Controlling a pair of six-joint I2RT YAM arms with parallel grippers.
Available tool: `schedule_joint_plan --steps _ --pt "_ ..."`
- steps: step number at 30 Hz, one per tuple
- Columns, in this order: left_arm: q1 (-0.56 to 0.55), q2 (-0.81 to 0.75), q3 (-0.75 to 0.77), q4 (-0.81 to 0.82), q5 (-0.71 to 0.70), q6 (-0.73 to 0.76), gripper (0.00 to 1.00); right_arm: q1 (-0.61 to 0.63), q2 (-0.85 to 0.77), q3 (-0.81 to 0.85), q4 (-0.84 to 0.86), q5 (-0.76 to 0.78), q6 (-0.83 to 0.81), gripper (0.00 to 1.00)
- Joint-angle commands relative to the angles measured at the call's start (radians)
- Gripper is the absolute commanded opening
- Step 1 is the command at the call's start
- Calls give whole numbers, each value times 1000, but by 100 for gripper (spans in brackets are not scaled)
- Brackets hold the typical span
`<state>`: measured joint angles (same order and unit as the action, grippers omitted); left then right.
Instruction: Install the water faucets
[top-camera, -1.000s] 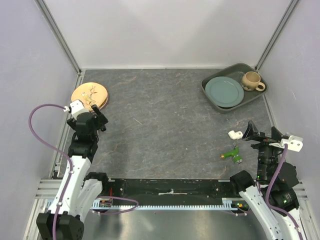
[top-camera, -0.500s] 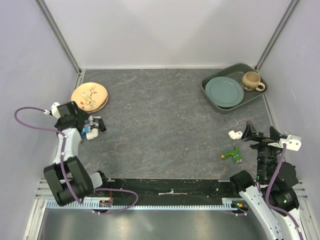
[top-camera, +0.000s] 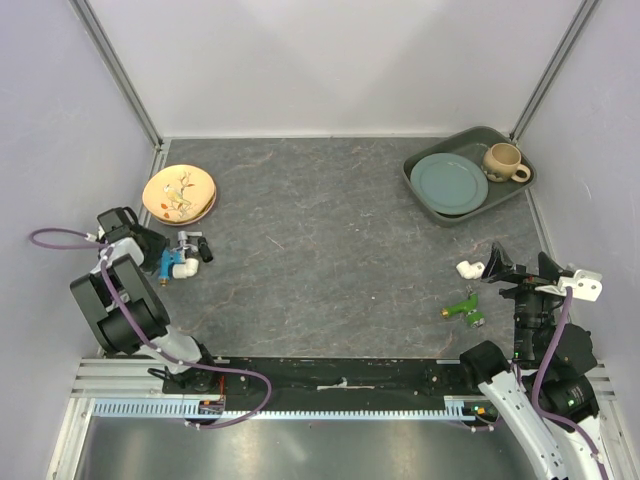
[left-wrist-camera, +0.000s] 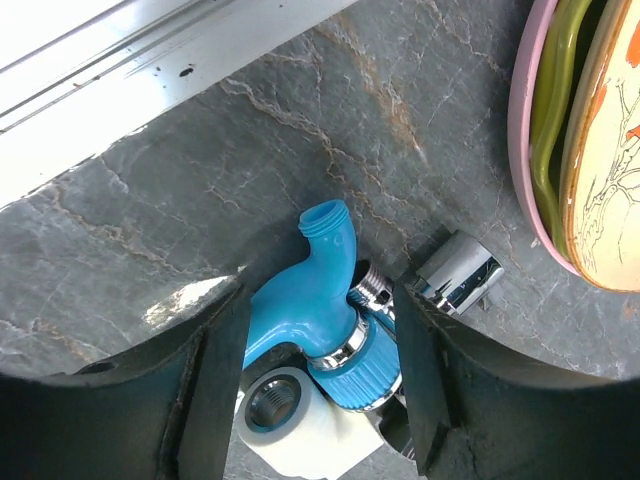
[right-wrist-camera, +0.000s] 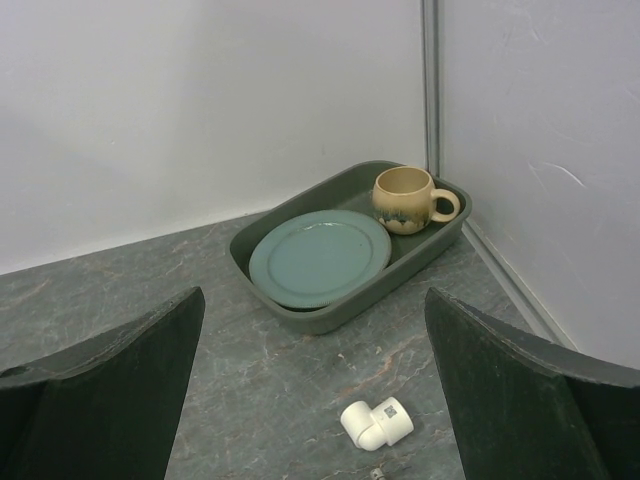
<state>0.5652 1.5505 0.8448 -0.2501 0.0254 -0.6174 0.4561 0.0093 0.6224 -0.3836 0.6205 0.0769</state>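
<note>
Left wrist view has my left gripper (left-wrist-camera: 320, 292) straddling the blue faucet (left-wrist-camera: 300, 320), which lies on the table (left-wrist-camera: 150, 220) by the left wall. My fingers (left-wrist-camera: 210, 380) are close on both sides, though I cannot tell whether they press it; a white elbow (left-wrist-camera: 290, 428) sits at its base, a chrome piece (left-wrist-camera: 458, 272) is just beside one finger, and stacked plates (left-wrist-camera: 590, 150) lie just beyond. My right gripper (right-wrist-camera: 312, 300) hangs wide apart and empty near the green faucet (top-camera: 464, 307), with a second white elbow (right-wrist-camera: 376, 424) ahead and a tray (right-wrist-camera: 330, 318) of dishes beyond.

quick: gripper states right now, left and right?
Left gripper: fingers on either side of the blue faucet; cannot tell if it is gripped.
Right gripper: open, holding nothing.
</note>
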Motion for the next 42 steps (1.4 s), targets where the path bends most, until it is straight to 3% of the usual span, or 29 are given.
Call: schedule_joint_plan --steps 1,7,20,23,30,39,41,42 --pt "-1 43 46 -8 93 8 63 12 -3 11 -5 -15 9 98" --pt "-24 86 65 -37 125 33 57 16 -3 17 -11 -15 12 98" --pt "-116 118 106 -106 61 107 48 36 -5 22 -15 -2 12 98" --pt "-131 114 109 -112 54 117 39 41 -5 23 -17 1 11 98" --pt "-154 44 102 -107 64 127 2 46 -5 23 -18 -1 11 98" --pt "-168 -59 79 -94 56 142 2 49 -5 22 -18 -4 9 98" --pt "-168 -55 82 -101 27 131 9 49 -5 22 -17 -5 8 98" --pt "-168 -52 83 -103 15 128 22 49 -5 22 -18 -7 9 98"
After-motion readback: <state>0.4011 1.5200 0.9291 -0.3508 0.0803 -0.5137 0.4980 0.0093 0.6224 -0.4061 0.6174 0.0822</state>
